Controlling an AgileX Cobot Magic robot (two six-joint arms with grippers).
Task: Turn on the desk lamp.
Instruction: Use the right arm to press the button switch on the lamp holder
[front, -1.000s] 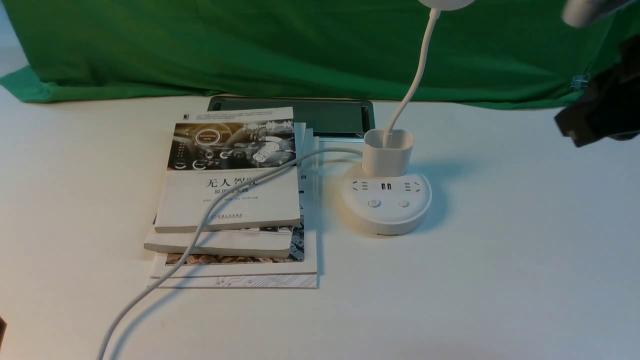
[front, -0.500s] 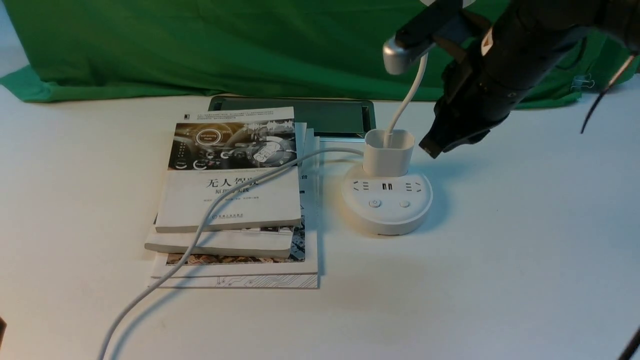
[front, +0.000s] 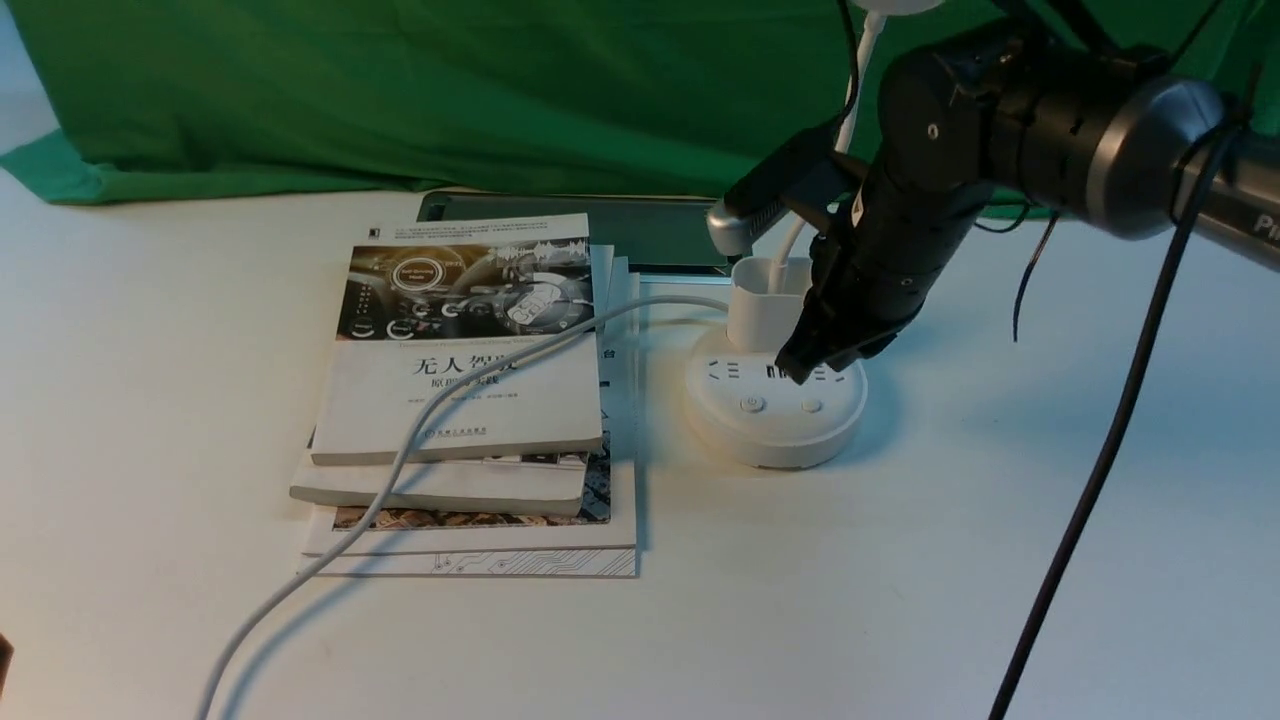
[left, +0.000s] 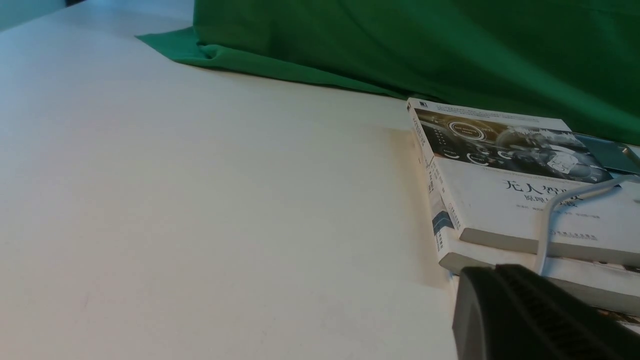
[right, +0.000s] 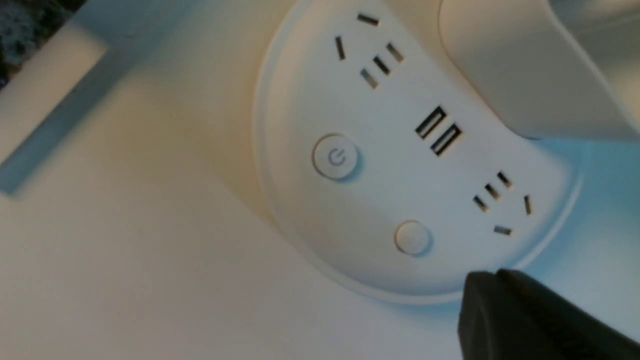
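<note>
The white desk lamp (front: 775, 415) stands right of the books, with its cup holder (front: 762, 310) and thin gooseneck (front: 862, 55) rising out of frame. On its round base (right: 350, 210) I see a power-symbol button (right: 336, 157), a plain button (right: 412, 237) and two USB ports (right: 439, 131). My right gripper (front: 797, 371) is shut with nothing in it, hovering over the base's right side beside the holder; in the right wrist view the right gripper (right: 492, 279) lies just past the plain button. My left gripper (left: 492, 272) is shut and empty near the books.
A stack of books (front: 465, 390) lies left of the lamp, with the lamp's white cable (front: 400, 455) draped over it toward the table's front edge. A dark tablet-like slab (front: 640, 228) sits behind the books. Green cloth (front: 400, 90) covers the back.
My right arm has swung in from the upper right and dropped down; its shut fingertips now hang over the lamp base. The lamp, books and left gripper have stayed put.
</note>
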